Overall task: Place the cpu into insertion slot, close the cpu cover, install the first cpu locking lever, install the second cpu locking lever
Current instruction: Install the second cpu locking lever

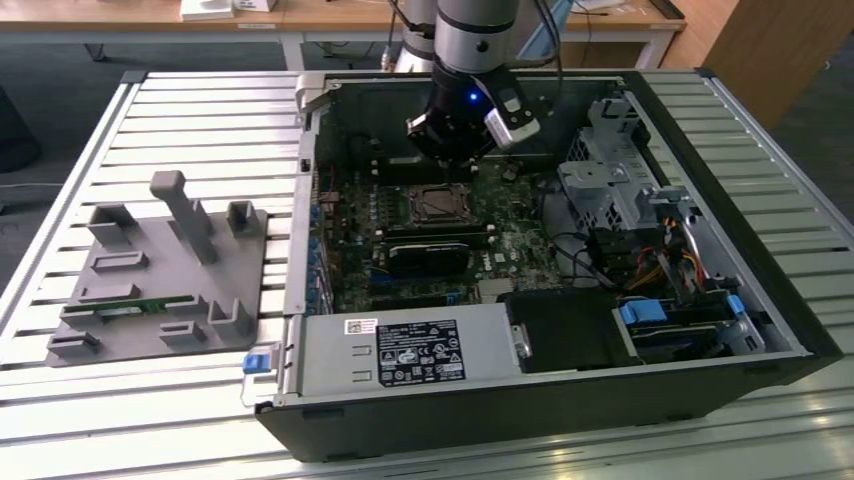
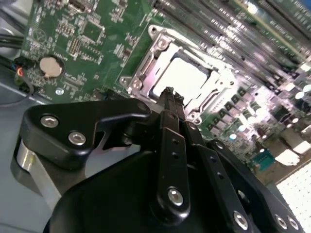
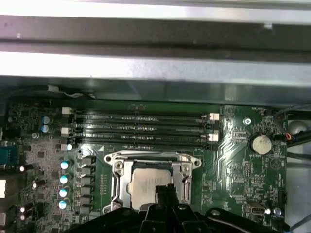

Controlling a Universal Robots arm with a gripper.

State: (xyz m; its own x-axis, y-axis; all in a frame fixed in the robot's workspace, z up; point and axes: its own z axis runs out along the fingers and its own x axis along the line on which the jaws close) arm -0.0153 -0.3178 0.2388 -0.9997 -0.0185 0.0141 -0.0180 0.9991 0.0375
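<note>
Silver-grey arm descends near vertically into the open computer case (image 1: 747, 300), its black wrist just above the motherboard (image 1: 400, 190) at the case's far side in the exterior view. Blue light lit on the wrist.

Claw (image 2: 167, 94) points down at the board; in the second wrist view the slim black fingers (image 2: 171, 141) lie pressed together into one narrow tip, nothing between them. That tip sits right over the near rim of the insertion slot (image 2: 146, 73); touching or just above, cannot tell.

Cpu (image 3: 146, 187) lies flat inside the insertion slot, pale grey face up, in both wrist views. Cpu cover (image 3: 119, 167) is down around it, silvery frame bordering the chip on all sides that show.

Memory slots (image 3: 141, 128) run in parallel rows just beside the socket. Coin cell (image 3: 260, 144) sits apart on the green board.

Grey fixture block (image 1: 160, 270) rests on the slatted surface (image 1: 80, 400), toward the exterior view's left of the case, well apart from the arm.
</note>
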